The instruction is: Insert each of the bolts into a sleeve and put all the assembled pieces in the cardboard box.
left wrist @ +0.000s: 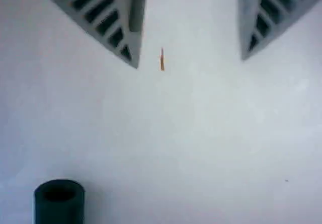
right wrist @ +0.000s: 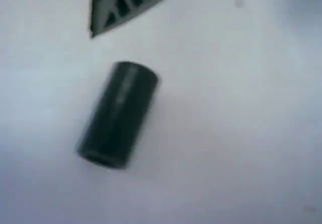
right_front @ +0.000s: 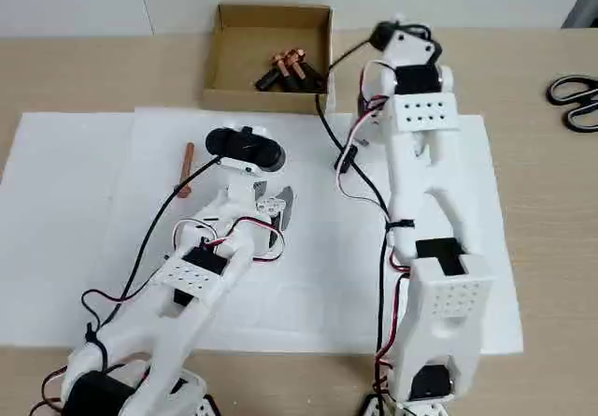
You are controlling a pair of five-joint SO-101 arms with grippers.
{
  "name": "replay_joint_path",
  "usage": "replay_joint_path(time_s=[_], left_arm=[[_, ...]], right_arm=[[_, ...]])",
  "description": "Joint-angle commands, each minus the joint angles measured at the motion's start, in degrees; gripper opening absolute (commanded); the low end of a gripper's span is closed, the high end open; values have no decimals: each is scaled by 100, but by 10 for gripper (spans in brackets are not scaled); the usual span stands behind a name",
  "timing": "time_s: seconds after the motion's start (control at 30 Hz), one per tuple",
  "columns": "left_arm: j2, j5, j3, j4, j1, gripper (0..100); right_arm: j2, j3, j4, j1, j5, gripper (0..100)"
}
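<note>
Bolt on the sheet: one copper bolt [right_front: 186, 168] lies loose on the white paper [right_front: 75, 248], beside the left arm [right_front: 201, 276] and well apart from the cardboard box [right_front: 217, 51] at the far edge of the table. Assembled pieces [right_front: 290, 70] sit in that box already, black sleeves with copper ends showing, so by my read this is a late round and the loose bolt has yet to be paired. Under the right wrist camera a black sleeve [right wrist: 116, 116] lies on its side on the paper, just beside the right gripper [right wrist: 126, 5] but apart from it; whether that gripper is spread or closed I can't tell. The left gripper [left wrist: 188, 58] hovers over bare paper with its jaws spread wide and nothing between them, and a second sleeve [left wrist: 59, 201] stands near it, cut off by the frame edge. Whether those are two sleeves or one, I can't say. Next up, I'd judge, is one gripper closing on a sleeve and the other on the bolt, then lining the shank up with the bore. From above, the sleeve shows on the paper just left of the right arm [right_front: 420, 107].
</note>
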Motion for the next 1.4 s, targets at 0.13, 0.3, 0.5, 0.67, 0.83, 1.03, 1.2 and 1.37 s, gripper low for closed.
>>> replay_joint_path(time_s=[0.13,0.3,0.5,0.67,0.83,1.03,1.2,1.37], left_arm=[[-35,9,-84,-149,-44,126],[-35,9,-84,-149,-44,126],[-35,9,-84,-149,-44,126],[-35,9,-84,-149,-44,126],[-35,9,-84,-149,-44,126],[-35,9,-84,-149,-44,126],[-35,9,-84,-149,-44,126],[-35,9,-84,-149,-44,126]], right_arm=[[-22,-378,-40,-145,-1020,188],[101,-369,-127,-295,-1125,181],[690,-413,-400,-365,-1099,197],[1033,-642,-488,-330,-1099,197],[1244,-695,-664,-356,-1099,195],[1473,-695,-787,-365,-1099,194],[1622,-695,-901,-365,-1099,193],[1692,-695,-927,-338,-1046,128]])
